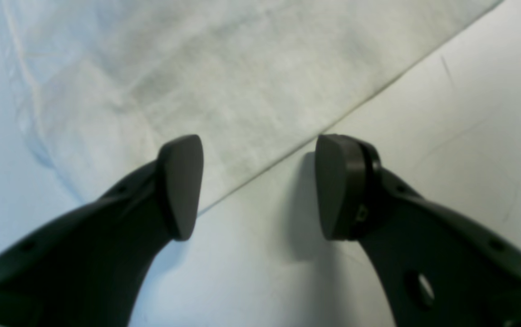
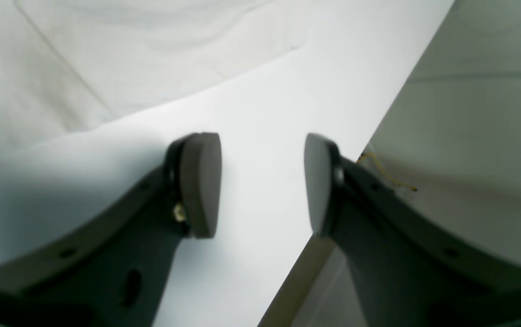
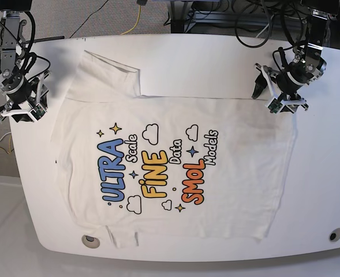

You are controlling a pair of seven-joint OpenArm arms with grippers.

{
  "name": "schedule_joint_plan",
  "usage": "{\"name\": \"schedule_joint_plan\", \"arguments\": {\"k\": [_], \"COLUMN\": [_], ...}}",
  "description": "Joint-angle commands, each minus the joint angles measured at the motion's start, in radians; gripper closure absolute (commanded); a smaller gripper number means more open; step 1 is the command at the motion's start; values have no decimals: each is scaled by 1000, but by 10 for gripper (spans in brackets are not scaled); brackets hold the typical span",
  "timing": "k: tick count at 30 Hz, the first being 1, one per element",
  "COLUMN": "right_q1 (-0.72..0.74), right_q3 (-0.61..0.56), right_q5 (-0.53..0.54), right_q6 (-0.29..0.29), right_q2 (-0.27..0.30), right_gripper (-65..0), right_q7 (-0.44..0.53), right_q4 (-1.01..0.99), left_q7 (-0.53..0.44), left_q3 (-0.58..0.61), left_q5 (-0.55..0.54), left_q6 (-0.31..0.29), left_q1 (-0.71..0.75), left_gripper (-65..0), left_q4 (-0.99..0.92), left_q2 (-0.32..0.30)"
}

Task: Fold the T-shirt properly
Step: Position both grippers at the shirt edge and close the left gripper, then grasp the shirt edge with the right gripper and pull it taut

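Two end effectors of mine show at the upper corners of the base view. My left end effector [image 3: 268, 92], at the upper right, hangs over the edge of the T-shirt [image 3: 175, 167] with its jaws about half open and nothing between them; in its wrist view the gap [image 1: 259, 186] straddles the cloth's edge where it meets the bare white tabletop [image 1: 469, 136]. My right end effector [image 3: 26, 109], at the upper left, sits just beside the shirt near the tabletop's rim, jaws parted about halfway [image 2: 262, 186], also holding nothing. The T-shirt lies spread flat across the middle of the tabletop, print upward, one sleeve pointing to the upper left.
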Motion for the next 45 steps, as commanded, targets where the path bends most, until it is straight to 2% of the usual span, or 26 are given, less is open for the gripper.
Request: {"name": "schedule_joint_plan", "arguments": {"k": [1,10,20,26,30,34,38,40,42,45], "right_q1": [5,-2,5,8,11,14,14,15,20,22], "right_q3": [14,18,16,15,14,18,17,16,18,18], "right_q5": [1,3,9,9,11,19,25,25,26,27], "right_q6": [-9,-4,-3,0,-1,1,2,2,0,-2], "right_q2": [20,19,24,30,31,22,19,17,18,17], "right_gripper": [-288,-289,-288,-288,-288,-291,-293,-293,-292,-292], "right_q7": [12,13,13,6,6,8,10,10,7,4], "right_q4": [14,22,19,19,18,16,13,11,4,-1], "left_q7": [-8,-15,-38,-21,-11,35,60,58,34,19], "left_q3": [-4,2,11,15,20,43,47,50,44,43], "left_q5": [16,32,31,39,47,61,84,93,107,127], "left_q6": [3,0,-2,7,17,30,41,46,60,76], "left_q1": [-13,-38,-56,-61,-65,-83,-88,-94,-82,-86], "left_gripper": [-362,-356,-288,-331,-329,-199,-35,0,-32,-162], "left_q4": [4,-31,-86,-122,-129,-156,-160,-157,-130,-116], "left_q2": [-18,-19,-1,10,14,16,17,14,8,5]}}
